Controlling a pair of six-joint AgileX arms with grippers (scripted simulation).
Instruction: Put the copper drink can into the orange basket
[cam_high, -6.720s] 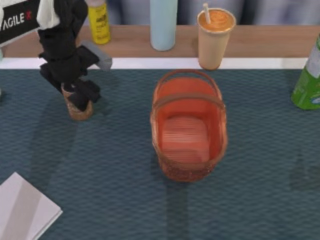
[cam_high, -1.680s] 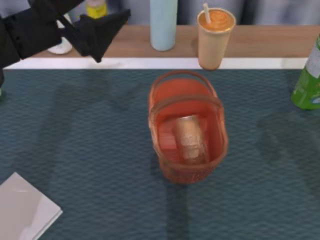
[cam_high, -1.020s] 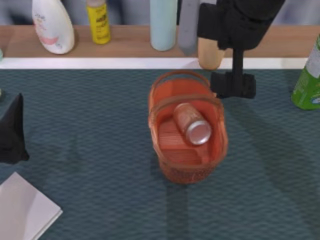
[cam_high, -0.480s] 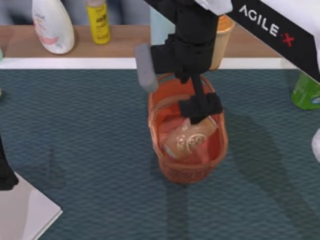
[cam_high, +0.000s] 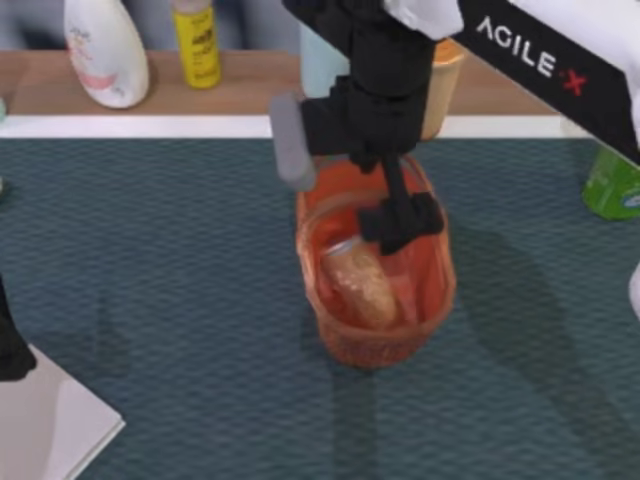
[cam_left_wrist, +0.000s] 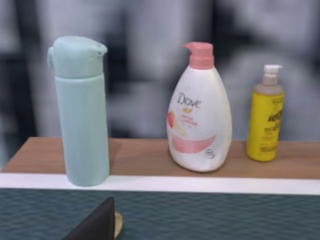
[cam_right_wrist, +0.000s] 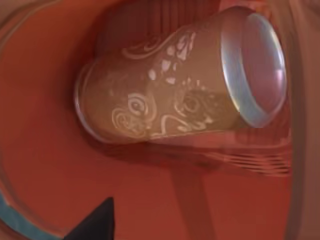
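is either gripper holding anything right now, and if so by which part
It cannot be told. The right gripper sits over the orange basket's handle, above the copper drink can lying inside; no grip shows. Of the left arm, only a dark tip shows at the table's left edge.

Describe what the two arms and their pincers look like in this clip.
The right arm has a white link bearing black-backed "AGILE X" lettering with a red X, then black blocky wrist parts with a grey box at the side. Its right pincer is black and angular. Of the left arm only a black tip shows at the table's left edge.
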